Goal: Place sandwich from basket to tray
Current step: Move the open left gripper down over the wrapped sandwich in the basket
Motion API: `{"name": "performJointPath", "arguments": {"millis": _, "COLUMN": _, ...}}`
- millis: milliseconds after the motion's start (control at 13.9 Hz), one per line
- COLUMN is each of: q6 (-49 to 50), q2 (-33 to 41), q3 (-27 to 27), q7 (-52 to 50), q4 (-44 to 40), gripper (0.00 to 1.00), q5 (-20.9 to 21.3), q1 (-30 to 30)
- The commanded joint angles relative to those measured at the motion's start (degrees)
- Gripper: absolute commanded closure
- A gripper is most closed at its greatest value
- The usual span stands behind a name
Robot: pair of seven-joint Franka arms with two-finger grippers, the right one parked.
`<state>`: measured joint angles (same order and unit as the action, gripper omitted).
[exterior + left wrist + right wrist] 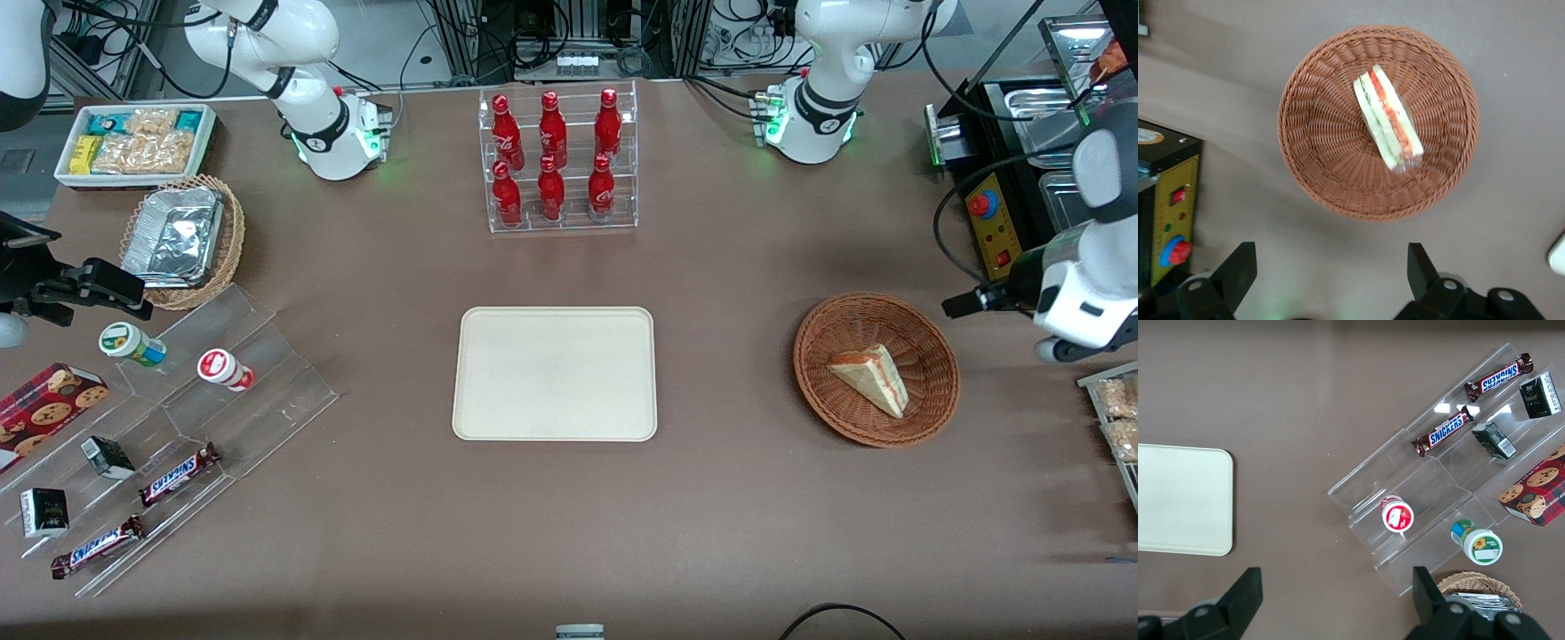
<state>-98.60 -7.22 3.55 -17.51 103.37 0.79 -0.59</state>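
Note:
The sandwich (871, 378) (1388, 120), a pale wedge with red and green filling on its cut edge, lies in the reddish-brown woven basket (811, 356) (1318, 147) toward the working arm's end of the table. The cream tray (556, 373) (1178, 500) lies bare at the table's middle. My gripper (1331, 273) hangs open high above the brown table beside the basket, nothing between its fingers (1238, 267). It is apart from both basket and sandwich. The working arm's wrist (1080, 298) shows at the edge of the front view.
A black control box with a yellow panel (991, 227) (1168, 220) stands close to the basket and the arm. A clear rack of red bottles (560, 160) stands farther from the front camera than the tray. Snack packets (1120, 418) lie at the table's edge.

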Motion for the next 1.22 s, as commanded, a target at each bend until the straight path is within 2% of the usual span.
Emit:
{"name": "performJointPath", "arguments": {"millis": 0, "q6": -5.9, "q2": 0.1, "q3": -0.3, "q7": -5.9, "q4": 4.0, "gripper": 0.0, "q5": -1.3, "q1": -0.3}}
{"name": "performJointPath", "arguments": {"millis": 216, "q6": -13.5, "q2": 0.1, "q3": -0.3, "q7": -10.3, "q4": 9.4, "gripper": 0.0, "q5": -3.0, "q1": -0.2}}
{"name": "performJointPath", "arguments": {"millis": 359, "q6": -17.2, "q2": -2.1, "q3": -0.2, "q7": -12.5, "q4": 10.8, "gripper": 0.0, "q5": -6.1, "q1": -0.2}}
{"name": "performJointPath", "arguments": {"millis": 790, "q6": -29.1, "q2": -5.0, "q3": -0.3, "q7": -15.1, "q4": 16.7, "gripper": 0.0, "q5": -6.2, "q1": -0.1}}
{"name": "performJointPath", "arguments": {"millis": 1150, "q6": -31.7, "q2": -6.3, "q3": -0.3, "q7": -18.0, "q4": 16.4, "gripper": 0.0, "q5": -6.6, "q1": 0.9}}
